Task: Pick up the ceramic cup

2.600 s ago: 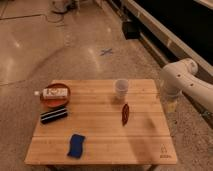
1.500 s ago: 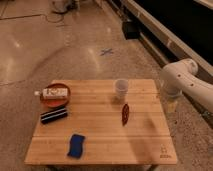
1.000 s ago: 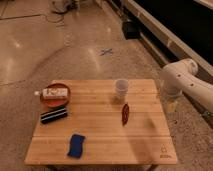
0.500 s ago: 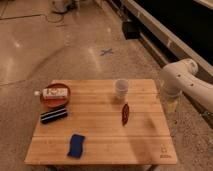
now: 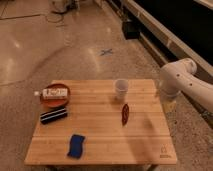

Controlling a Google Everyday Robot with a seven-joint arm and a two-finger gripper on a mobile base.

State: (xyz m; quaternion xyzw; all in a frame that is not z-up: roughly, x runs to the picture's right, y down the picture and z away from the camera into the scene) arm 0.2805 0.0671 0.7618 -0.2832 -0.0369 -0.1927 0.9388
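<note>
Shows the ceramic cup point(image 5: 120, 90) upright, mouth up, near the back edge of the wooden worktop point(image 5: 100, 155), right of centre and touching nothing. Puts the end effector point(image 5: 170, 103) off the worktop's right edge, hanging beneath the white arm point(image 5: 179, 77) and well apart from the cup; cannot tell whether released or clenched, and carries nothing that can be seen. Reads, judging by that gap, as an approach not yet begun. Leaves bare wood between cup and right edge, likely handy for a reach from that side. Finds a slim dark-red object point(image 5: 125, 113) lying just in front of the cup, near but apart, a possible snag for any low pass from the front. Groups the rest to the left: a reddish-brown bowl point(image 5: 65, 101) near the left edge, with a white labelled bottle or packet point(image 5: 52, 92) laid across it, probably too long to sit inside; a dark striped packet point(image 5: 54, 115) just in front of the bowl; a blue pad point(image 5: 76, 145) toward the front edge. Offers dark lettering on the white label, too small to read. Carries a small printed mark point(image 5: 163, 150) near the worktop's front right corner, likewise unreadable. Marks the speckled floor point(image 5: 30, 45) beyond with a blue cross point(image 5: 106, 52), perhaps a positioning reference.
</note>
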